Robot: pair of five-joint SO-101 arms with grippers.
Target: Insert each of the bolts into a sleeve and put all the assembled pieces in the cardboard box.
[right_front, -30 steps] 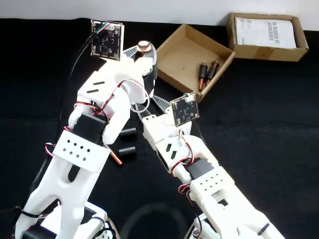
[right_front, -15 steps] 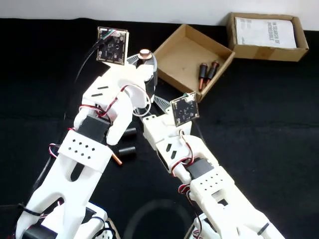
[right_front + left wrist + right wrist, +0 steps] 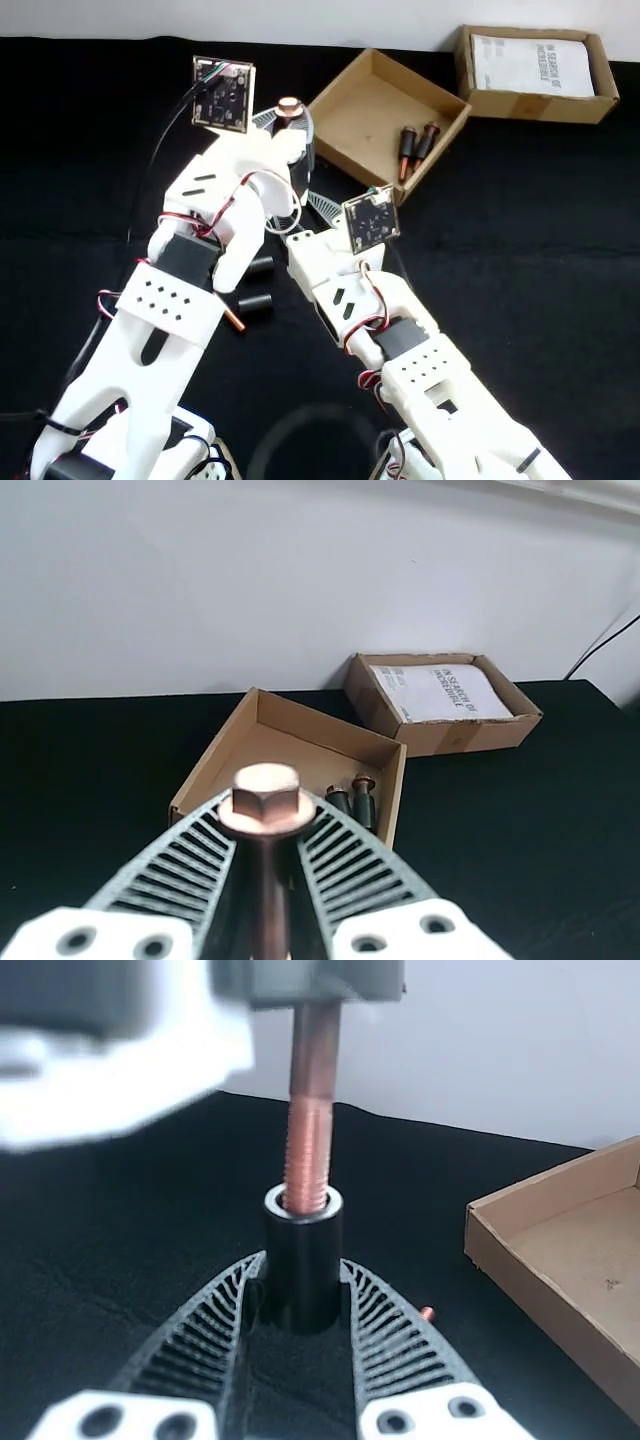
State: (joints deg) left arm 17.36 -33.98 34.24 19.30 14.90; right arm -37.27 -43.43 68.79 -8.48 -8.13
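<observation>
While round bolt (image 3: pixel 264 880), left pincer (image 3: pixel 268 804) level.

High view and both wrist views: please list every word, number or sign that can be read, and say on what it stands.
White sheet in the far box: "IN SEARCH OF INCREDIBLE", in two lines of large capitals.
Two camera boards on the wrists: no readable marking.
Bolt, sleeve, cardboard box: no text.
</observation>
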